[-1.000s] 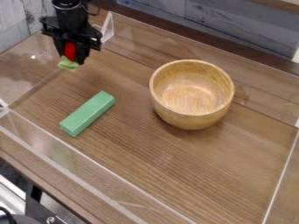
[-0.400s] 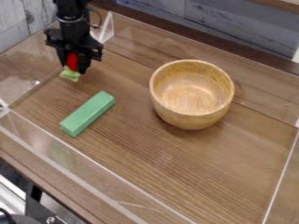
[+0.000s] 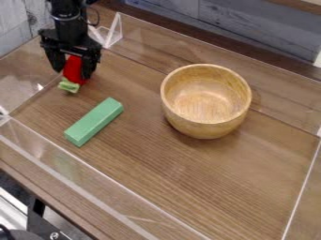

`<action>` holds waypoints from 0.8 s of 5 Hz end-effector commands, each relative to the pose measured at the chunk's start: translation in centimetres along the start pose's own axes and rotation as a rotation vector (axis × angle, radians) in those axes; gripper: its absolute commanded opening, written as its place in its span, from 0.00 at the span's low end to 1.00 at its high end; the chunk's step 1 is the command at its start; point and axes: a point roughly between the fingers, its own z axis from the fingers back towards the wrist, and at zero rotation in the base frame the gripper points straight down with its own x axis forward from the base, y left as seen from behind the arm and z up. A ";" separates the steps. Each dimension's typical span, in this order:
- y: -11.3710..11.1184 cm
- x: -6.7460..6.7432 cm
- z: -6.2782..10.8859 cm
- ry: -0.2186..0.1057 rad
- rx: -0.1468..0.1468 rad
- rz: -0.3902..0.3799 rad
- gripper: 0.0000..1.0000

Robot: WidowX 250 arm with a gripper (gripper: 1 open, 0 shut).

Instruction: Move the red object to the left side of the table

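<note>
Open black tool (image 3: 73, 56) around red toy (image 3: 74, 69), green block (image 3: 93, 122) and wooden bowl (image 3: 206, 101) on brown bench (image 3: 175, 187)

Black gripper (image 3: 73, 49): top edge is cutting off its upper part; fingers are partly covering the small rounded red toy with light green leaves (image 3: 73, 71). Bowl's underside: hiding.

The robot's visible arm end is dark, nearly black, a narrow, knobbly column of stacked parts with an uneven outline. Below it, the pincer (image 3: 75, 68) has slim black fingers with angular, jointed-looking edges. Small pale grey or whitish flecks break up the black around the fingers. Finer details, such as screws or lettering, are too small and blurred to make out.
</note>
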 end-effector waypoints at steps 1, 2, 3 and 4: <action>0.8 1.4 2.5 -0.050 -0.009 0.035 1.00; 0.6 2.4 3.3 -0.052 -0.025 0.047 1.00; 0.1 3.2 3.6 -0.054 -0.031 0.054 1.00; -0.2 3.4 3.3 -0.048 -0.030 0.112 1.00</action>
